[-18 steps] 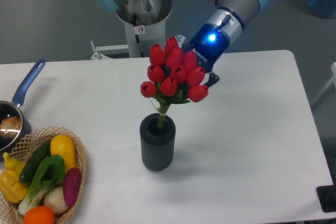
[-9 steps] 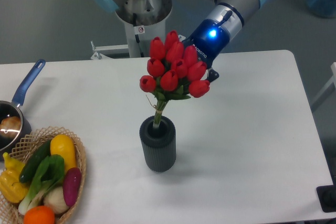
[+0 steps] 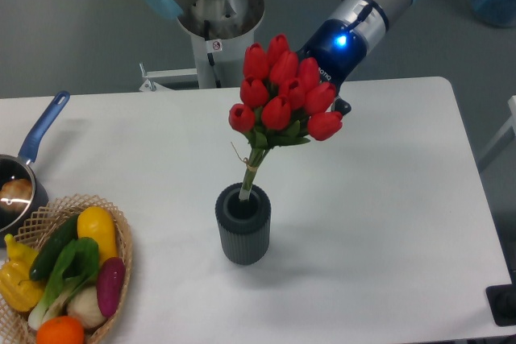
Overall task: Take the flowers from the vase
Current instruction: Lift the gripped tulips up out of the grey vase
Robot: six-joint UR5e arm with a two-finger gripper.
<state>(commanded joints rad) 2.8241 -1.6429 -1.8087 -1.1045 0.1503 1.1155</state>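
Note:
The flowers (image 3: 284, 96) are a tight bunch of red tulip buds with green leaves on thin pale stems (image 3: 254, 168). They hang tilted above the vase (image 3: 243, 235), a short dark grey ribbed cylinder near the middle of the table. The lower stem ends still sit inside the vase mouth. My gripper (image 3: 334, 107) is right behind the buds on their right side, and its fingers are mostly hidden by them. It holds the bunch, which rises with it.
A wicker basket (image 3: 122, 241) with colourful vegetables stands at the front left. A blue-handled saucepan (image 3: 44, 128) lies at the left edge. The arm's base (image 3: 218, 14) stands behind the table. The table's right edge (image 3: 476, 191) is near.
The gripper and the flowers have moved up and a little to the right. The stems have drawn most of the way out of the vase, which has not moved.

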